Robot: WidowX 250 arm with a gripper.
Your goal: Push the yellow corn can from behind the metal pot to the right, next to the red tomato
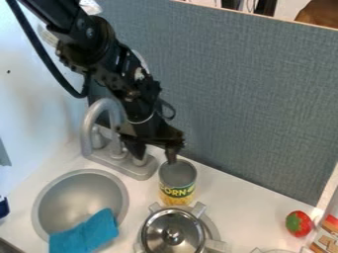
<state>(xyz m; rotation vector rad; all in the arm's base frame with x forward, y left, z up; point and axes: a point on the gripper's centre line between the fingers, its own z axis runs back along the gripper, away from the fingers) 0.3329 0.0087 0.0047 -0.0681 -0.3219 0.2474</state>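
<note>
1. Apparently early on: positioned at the tin can [177,180], with no grasp or lift made out.
2. Released, with a gap between the fingers of the black gripper [155,158]; holding nothing.
3. Hanging over the can's rear side, one fingertip at or near the rim. Can't tell about actual contact.
4. Can location: upright on the white counter [244,197], between the faucet [88,131] and the lidded metal pot [173,234], just beside the latter.
5. Done, by judgement: lining up near the can. Left undone: closing on it, raising it.
6. Also around: blue cloth [86,233] partly in the sink [66,202], red toy strawberry [299,224] far right.
</note>
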